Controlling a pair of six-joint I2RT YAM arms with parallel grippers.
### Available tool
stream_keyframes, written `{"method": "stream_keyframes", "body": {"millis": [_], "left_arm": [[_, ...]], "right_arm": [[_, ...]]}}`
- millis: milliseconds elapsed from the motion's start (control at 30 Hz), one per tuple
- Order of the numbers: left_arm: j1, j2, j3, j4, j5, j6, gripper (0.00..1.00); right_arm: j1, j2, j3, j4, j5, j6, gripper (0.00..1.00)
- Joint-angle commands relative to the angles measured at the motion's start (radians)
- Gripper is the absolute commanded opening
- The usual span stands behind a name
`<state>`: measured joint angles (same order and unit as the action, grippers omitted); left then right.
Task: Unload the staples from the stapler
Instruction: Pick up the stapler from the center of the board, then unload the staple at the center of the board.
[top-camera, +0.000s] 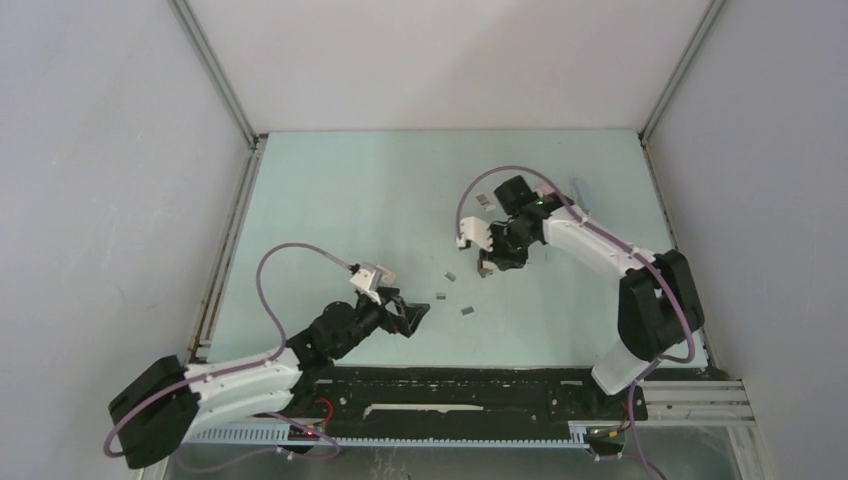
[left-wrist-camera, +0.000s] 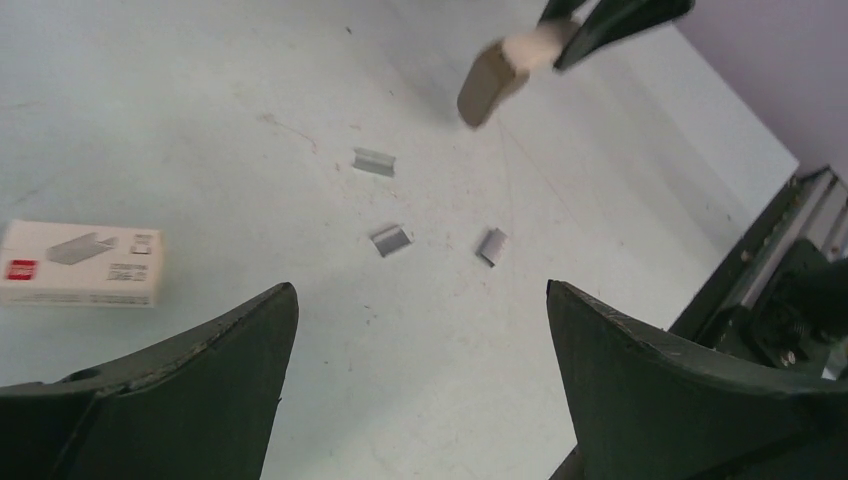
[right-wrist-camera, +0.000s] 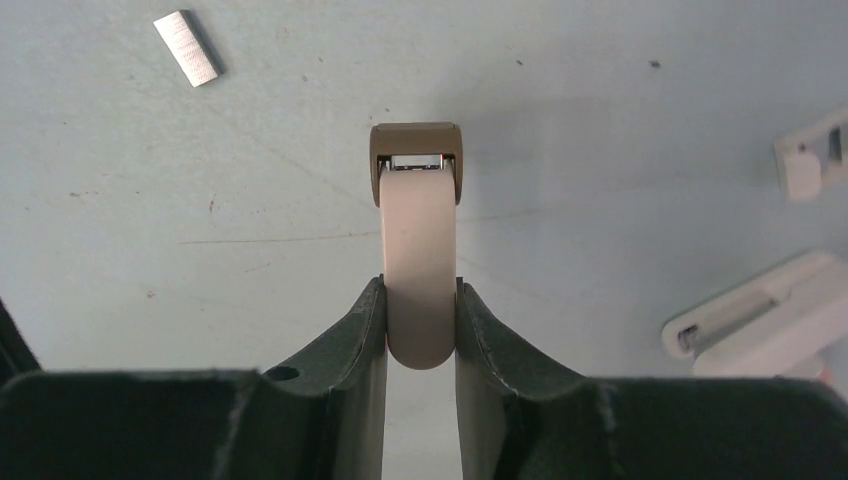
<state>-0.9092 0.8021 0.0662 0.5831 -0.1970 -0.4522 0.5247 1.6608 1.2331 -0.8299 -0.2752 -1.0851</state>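
Presently: right gripper (right-wrist-camera: 419, 290) pinches the small beige stapler (right-wrist-camera: 418, 215) across its flat sides near the rounded rear. The nose points away from the wrist, and the body appears lifted off the table (top-camera: 330, 200).

Left gripper (left-wrist-camera: 420, 295) is spread wide, holds nothing, and hangs low over the table.

Staples (left-wrist-camera: 390, 240): three short grey strips lie loose on the table just ahead of the left gripper, and another lies off by the right arm. Metal glints in the stapler's nose; I cannot tell whether strips remain inside. White box (left-wrist-camera: 80, 262) sits apart to one side.

Handling, by judgement:
- **Stapler:** light, stiff and smooth-shelled, so apt to swivel in a two-point pinch. Grip it mid-body on the flats.
- **Strips:** featherweight, rigid but likely brittle, and lying flat. Take them across the long edges, gently.
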Motion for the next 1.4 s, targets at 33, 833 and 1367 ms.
{"method": "stream_keyframes", "body": {"millis": [33,833,1367], "left_arm": [[0.027,0.218,0.127,0.226,0.203,0.122,1.0],[0.103,0.761,0.46,0.414,0.704,0.463,0.73],[0.104,0.841,0.434,0.68,0.751,0.352,0.56]], "right_arm": [[-0.135,-0.102,-0.028,0.034,-0.256,0.096,0.0],[-0.223,-0.285,-0.167,-0.013,-0.804,-0.134,0.0],[-0.224,-0.269,-0.168,-0.001,-0.836,-0.103,0.0]]}}
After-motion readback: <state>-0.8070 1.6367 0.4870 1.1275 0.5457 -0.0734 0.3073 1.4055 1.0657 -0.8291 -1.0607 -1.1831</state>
